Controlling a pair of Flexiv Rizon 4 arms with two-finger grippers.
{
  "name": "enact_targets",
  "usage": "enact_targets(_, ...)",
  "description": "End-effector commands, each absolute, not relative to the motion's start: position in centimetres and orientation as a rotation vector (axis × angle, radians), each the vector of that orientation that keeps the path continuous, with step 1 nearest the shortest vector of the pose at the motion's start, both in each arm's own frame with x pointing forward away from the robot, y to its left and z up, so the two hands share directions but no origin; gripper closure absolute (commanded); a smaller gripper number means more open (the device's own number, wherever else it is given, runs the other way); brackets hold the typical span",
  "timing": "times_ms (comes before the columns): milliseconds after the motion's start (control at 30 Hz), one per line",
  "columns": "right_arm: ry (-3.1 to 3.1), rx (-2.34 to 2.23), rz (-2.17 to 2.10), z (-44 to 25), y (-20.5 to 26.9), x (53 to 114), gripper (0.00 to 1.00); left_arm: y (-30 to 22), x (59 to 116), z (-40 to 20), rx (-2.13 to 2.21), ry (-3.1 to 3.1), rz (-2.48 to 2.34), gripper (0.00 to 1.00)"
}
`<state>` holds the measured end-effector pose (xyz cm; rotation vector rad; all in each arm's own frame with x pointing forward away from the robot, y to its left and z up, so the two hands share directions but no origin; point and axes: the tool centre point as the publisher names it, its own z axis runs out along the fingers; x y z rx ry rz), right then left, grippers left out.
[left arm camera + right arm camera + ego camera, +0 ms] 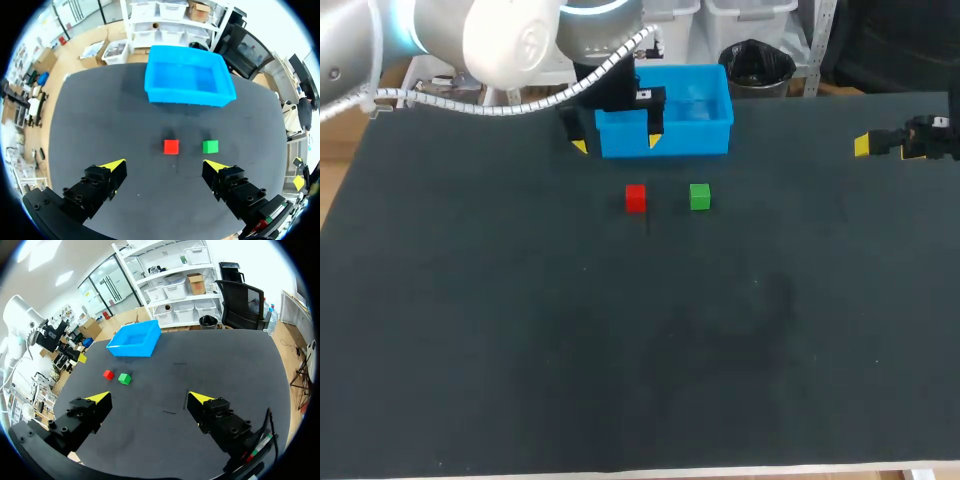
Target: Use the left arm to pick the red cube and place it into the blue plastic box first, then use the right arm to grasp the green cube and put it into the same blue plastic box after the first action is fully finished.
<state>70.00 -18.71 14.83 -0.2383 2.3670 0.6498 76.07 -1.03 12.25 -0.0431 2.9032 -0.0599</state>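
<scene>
The red cube [635,198] and the green cube [699,196] lie side by side on the dark table, a little in front of the blue plastic box [690,137]. My left gripper [617,144] hangs open high over the table, in line with the box's front left. From the left wrist, the red cube [171,146] and green cube [210,146] lie ahead of the open left gripper [165,167], with the empty blue box [190,96] beyond them. My right gripper [868,146] stands open at the far right, well away from the red cube [108,374], green cube [124,378] and blue box [132,350].
The table [620,340] is a wide dark mat with bare surface in front of the cubes and toward the right. My left arm [500,40] with its white cable sleeve crosses above the back left corner.
</scene>
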Motion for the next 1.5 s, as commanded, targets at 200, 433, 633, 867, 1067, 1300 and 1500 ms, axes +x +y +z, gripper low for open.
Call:
enact_targets(200, 2.369, -0.237, 0.646, 14.9, -18.7, 70.0, 0.0, -0.9, 77.1, 7.4, -0.051, 3.018, -0.086, 0.0)
enact_targets(433, 2.369, -0.237, 0.646, 14.9, -18.7, 70.0, 0.0, -1.4, 77.7, 5.3, -0.016, 3.054, -0.091, 0.0)
enact_targets(633, 2.369, -0.237, 0.646, 14.9, -18.7, 70.0, 0.0, -2.4, 78.0, 4.0, 0.022, 3.071, -0.063, 0.0)
enact_targets(867, 2.369, -0.237, 0.646, 14.9, -18.7, 70.0, 0.0, -3.3, 78.1, 2.4, 0.021, 3.087, -0.016, 0.0)
enact_targets(1067, 2.369, -0.237, 0.646, 14.9, -18.7, 70.0, 0.0, -3.0, 78.6, 1.2, -0.027, 3.099, 0.006, 0.0)
enact_targets(1300, 2.369, -0.237, 0.646, 14.9, -18.7, 70.0, 0.0, -2.5, 79.1, -0.1, -0.062, 3.122, 0.029, 0.0)
enact_targets(1500, 2.369, -0.237, 0.646, 14.9, -18.7, 70.0, 0.0, -2.5, 79.0, -0.8, -0.067, 3.134, 0.046, 0.0)
